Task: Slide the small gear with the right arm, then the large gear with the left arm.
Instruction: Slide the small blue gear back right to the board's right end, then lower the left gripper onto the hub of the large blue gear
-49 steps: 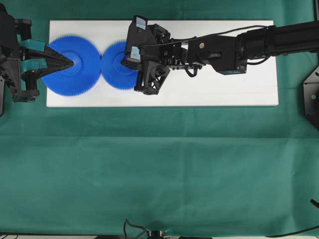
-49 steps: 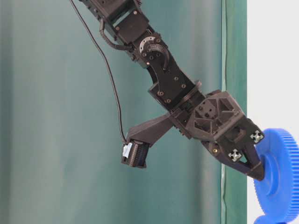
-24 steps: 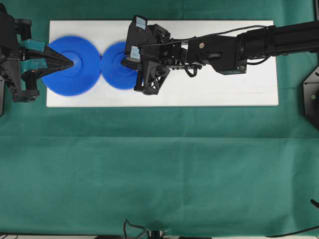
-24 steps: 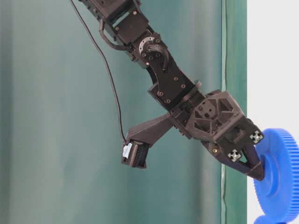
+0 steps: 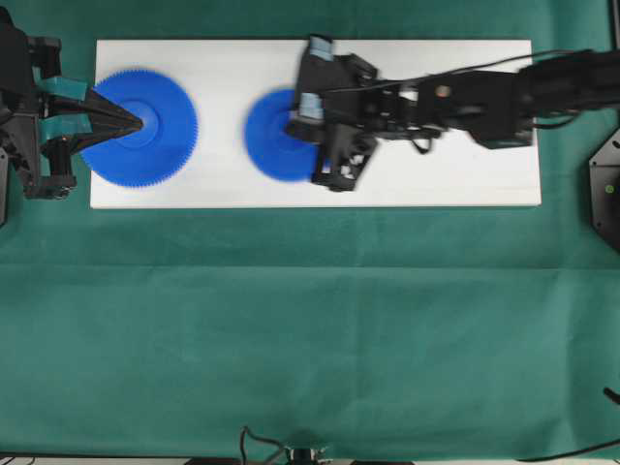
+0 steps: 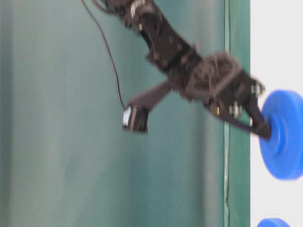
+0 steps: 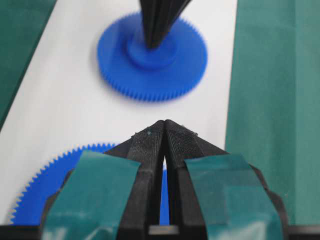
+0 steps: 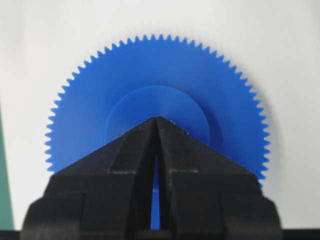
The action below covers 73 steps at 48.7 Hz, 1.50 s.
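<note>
Right pincer [image 5: 294, 124] is pinched closed, tip planted on the small gear's [image 5: 274, 136] hub, on the white board [image 5: 436, 184]. Well off past its tip, the left pincer [image 5: 139, 122], closed too, hovers above the large gear's [image 5: 145, 136] hub, gears clearly apart.

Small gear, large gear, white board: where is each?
small gear [image 5: 271, 136], overhead view, on its toothed disc.
large gear [image 5: 160, 131], overhead view, on its flat face.
white board [image 5: 465, 179], overhead view, on a bare part.

White board [image 5: 436, 184] on green cloth [image 5: 310, 329]
</note>
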Each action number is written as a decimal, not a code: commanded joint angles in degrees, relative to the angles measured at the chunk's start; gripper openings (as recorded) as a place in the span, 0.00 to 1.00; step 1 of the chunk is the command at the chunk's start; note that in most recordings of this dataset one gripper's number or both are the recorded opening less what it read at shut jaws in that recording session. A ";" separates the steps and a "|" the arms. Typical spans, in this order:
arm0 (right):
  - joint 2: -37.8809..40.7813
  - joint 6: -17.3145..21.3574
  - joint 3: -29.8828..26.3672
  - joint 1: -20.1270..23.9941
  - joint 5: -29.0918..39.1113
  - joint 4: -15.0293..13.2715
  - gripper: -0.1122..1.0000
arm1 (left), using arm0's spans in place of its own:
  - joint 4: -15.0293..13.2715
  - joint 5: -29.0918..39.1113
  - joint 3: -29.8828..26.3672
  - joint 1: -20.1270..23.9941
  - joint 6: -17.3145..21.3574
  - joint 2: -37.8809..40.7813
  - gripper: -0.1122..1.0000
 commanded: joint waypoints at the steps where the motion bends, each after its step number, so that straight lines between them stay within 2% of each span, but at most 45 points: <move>1: -1.32 1.23 7.03 -0.53 -0.53 1.05 0.57 | -0.09 -0.53 -1.14 -0.09 0.00 0.09 0.10; 14: -11.25 6.68 22.50 -2.81 -6.06 1.32 0.57 | -0.09 -0.62 -1.23 -0.09 0.00 0.09 0.10; 22: -18.37 8.70 30.23 -4.04 -5.27 1.32 0.57 | -0.09 -1.76 -1.23 -0.09 0.00 0.09 0.10; 29: -24.70 9.84 34.72 -5.80 -1.14 1.32 0.57 | -0.09 -2.99 -1.23 -0.09 0.00 0.18 0.10; 48: -38.41 10.11 36.56 -7.56 10.99 0.00 0.57 | -0.09 -3.16 -1.32 -0.09 0.09 0.70 0.10; 56: -40.87 10.11 36.74 -8.09 12.04 -0.62 0.57 | -0.09 -3.16 -1.32 -0.09 0.09 0.70 0.10; 73: -39.99 10.11 36.21 -8.61 11.16 -0.88 0.57 | -0.09 -3.16 -1.32 0.00 0.00 0.70 0.10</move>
